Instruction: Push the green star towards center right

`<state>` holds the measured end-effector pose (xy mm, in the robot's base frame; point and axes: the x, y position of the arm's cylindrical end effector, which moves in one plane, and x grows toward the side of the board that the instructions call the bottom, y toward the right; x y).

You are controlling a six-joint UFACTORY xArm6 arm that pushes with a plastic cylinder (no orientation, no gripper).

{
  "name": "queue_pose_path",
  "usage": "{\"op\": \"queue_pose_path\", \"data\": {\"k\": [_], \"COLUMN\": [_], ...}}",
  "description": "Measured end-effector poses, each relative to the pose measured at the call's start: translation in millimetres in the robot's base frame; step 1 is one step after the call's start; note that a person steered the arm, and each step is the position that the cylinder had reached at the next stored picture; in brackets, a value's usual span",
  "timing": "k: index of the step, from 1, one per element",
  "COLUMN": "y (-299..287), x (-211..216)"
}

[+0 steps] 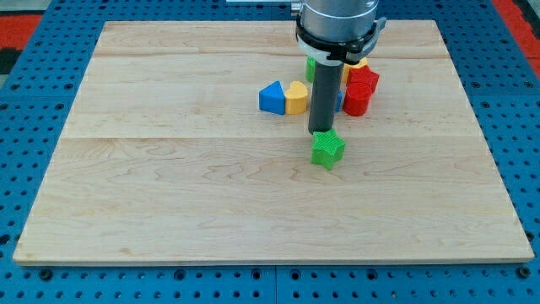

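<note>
One wide wooden board (211, 203) fills most of the view, lying on a blue perforated table (34, 93). Above it, at the view's top, hangs the arm's grey housing (337, 25), and a straight dark rod (323, 97) drops from it; no fingers are fitted, only that rod. My tip (321, 131) sits just behind the green star (327, 149), touching or nearly touching its upper edge, near the board's middle. Behind the rod huddle two red blocks (359, 89), shapes unclear. Left of the rod a blue triangular block (272, 98) touches a yellow heart-shaped block (296, 98).
</note>
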<state>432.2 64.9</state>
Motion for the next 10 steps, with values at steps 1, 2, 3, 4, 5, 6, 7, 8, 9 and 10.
{"op": "queue_pose_path", "data": {"k": [1,2,3,4,5,6,7,8,9,10], "y": [0,-55,-58,-55,3,35,63,97,115,115], "x": [0,2,16,43,49,19,2,11,21,30]}}
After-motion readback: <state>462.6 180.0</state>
